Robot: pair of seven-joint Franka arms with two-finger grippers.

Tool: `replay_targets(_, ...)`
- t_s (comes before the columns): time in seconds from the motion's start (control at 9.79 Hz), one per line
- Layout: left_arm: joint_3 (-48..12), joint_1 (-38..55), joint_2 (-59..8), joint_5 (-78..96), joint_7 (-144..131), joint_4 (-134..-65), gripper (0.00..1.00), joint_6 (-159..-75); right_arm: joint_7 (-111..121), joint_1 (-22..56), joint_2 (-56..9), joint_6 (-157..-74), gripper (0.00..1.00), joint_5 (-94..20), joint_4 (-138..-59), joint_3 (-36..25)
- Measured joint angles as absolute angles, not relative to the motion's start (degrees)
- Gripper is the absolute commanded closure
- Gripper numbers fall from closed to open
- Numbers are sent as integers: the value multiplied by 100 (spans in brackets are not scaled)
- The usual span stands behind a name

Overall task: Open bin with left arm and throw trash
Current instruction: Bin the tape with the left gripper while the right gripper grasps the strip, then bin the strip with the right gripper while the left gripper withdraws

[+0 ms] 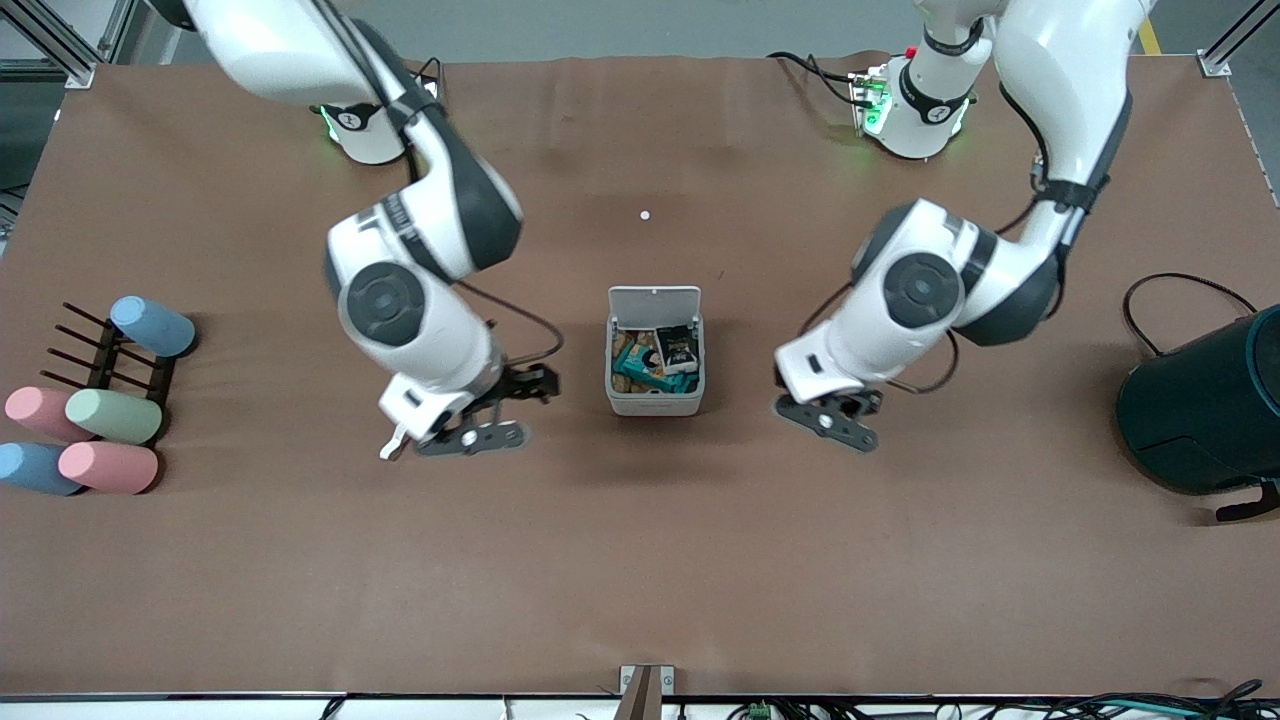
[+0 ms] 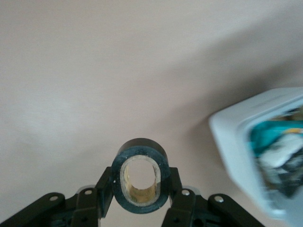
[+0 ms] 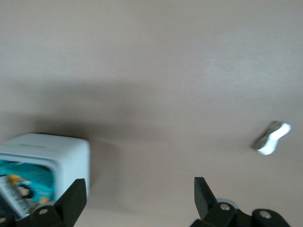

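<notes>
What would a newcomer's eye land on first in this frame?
Probably the small square white bin at mid-table, its hinged lid standing open over colourful wrappers inside. Next, the left hand, over the table toward the left arm's end from the bin, is shut on a black tape ring. The right hand hangs open on the bin's right-arm side, and a wavy white scrap lies on the brown table.

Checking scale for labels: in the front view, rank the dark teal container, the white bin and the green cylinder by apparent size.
1. Dark teal container, though cut off by the frame edge.
2. White bin, lid open.
3. Green cylinder.
</notes>
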State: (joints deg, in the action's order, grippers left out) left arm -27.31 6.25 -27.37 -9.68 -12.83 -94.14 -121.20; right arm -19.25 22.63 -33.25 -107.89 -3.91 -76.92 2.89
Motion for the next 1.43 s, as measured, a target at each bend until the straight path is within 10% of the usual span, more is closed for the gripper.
replay_targets(0.72, -2725, 1648, -3407, -1611, -3333, -9228, 84, -12442, -1941, 1800, -3321, -13322, 5, -384, -10383, -432)
replay_targets(1.12, -2723, 1908, -3618, -1935, -4091, -9169, 77, -12571, -2048, 1426, -3307, -13351, 54, -385, -10493, -442)
replay_targets(1.33, -2721, 1907, -3621, -1935, -4110, -9165, 1, -12572, -2052, 1394, -3358, -13623, 55, -388, -10530, -440)
replay_targets(1.43, -2720, 1908, -3628, -1935, -4131, -9165, 0, -12580, -2061, 1392, -3402, -13708, 55, -390, -10565, -436)
